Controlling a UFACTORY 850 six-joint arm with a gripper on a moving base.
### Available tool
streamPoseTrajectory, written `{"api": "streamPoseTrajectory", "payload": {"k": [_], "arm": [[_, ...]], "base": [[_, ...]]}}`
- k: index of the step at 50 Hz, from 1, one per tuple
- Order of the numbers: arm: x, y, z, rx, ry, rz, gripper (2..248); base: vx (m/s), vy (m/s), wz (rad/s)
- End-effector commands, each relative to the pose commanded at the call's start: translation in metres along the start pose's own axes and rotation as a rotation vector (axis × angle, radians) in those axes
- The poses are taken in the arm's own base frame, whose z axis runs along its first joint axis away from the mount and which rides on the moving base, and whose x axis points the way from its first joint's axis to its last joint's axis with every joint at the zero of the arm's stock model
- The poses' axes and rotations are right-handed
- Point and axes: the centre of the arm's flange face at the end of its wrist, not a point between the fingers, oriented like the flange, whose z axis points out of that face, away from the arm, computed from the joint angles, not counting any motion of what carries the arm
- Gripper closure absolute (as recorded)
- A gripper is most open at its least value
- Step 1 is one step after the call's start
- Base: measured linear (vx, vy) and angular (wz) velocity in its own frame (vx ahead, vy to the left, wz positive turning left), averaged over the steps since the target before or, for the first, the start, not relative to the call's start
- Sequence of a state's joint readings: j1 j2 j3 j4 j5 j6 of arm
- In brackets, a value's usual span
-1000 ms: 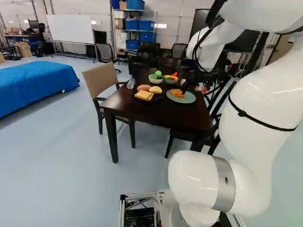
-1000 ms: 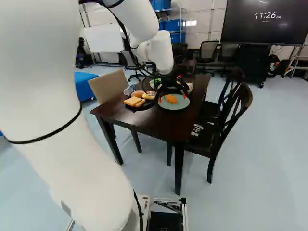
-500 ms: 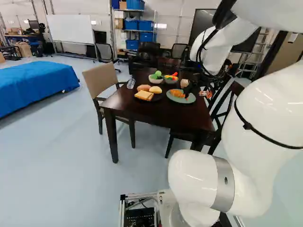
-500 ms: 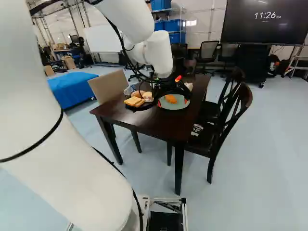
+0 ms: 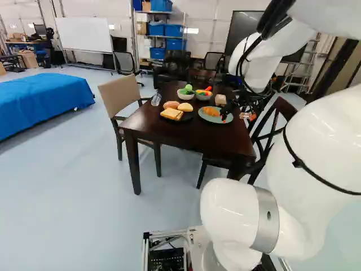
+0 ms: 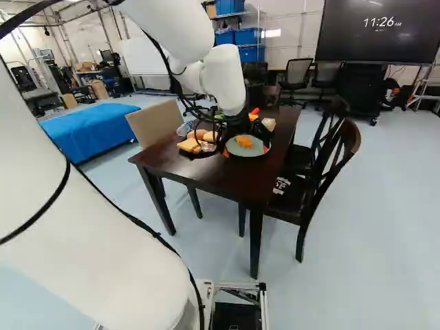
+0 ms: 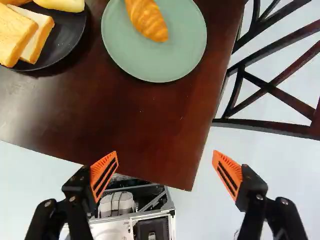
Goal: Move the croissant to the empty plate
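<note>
On the round pale-green plate (image 7: 182,47), the golden-brown croissant (image 7: 148,20) is found ahead of the black two-fingered gripper (image 7: 165,174), toward the far side, its long axis set aslant to the finger line; fingers are noted spread, nothing held.

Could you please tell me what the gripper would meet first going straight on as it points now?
Probably the dark tabletop, near its corner and beside the green plate, though depth is hard to judge.

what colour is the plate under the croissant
Plain pale grey-green plate, under the croissant; it shows best in the wrist view.
</note>
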State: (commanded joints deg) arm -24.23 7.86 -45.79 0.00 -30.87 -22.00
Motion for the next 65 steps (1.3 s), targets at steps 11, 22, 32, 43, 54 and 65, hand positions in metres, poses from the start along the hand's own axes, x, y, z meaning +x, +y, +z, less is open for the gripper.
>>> {"api": "streamPoseTrajectory", "payload": {"k": [11,22,32,43,54,65], "arm": [[-0.001,-0.003,0.003,-0.002,0.012,0.0,3],[-0.003,-0.008,0.007,-0.006,0.032,0.0,3],[-0.005,-0.015,0.012,-0.01,0.058,0.0,3],[-0.009,-0.024,0.019,-0.014,0.094,0.0,3],[-0.013,-0.035,0.027,-0.018,0.139,0.001,3],[-0.02,-0.048,0.037,-0.021,0.192,0.002,3]], "base": [[0.0,0.0,0.0],[0.0,0.0,0.0],[0.0,0.0,0.0],[0.0,0.0,0.0],[0.0,0.0,0.0],[0.0,0.0,0.0]]}}
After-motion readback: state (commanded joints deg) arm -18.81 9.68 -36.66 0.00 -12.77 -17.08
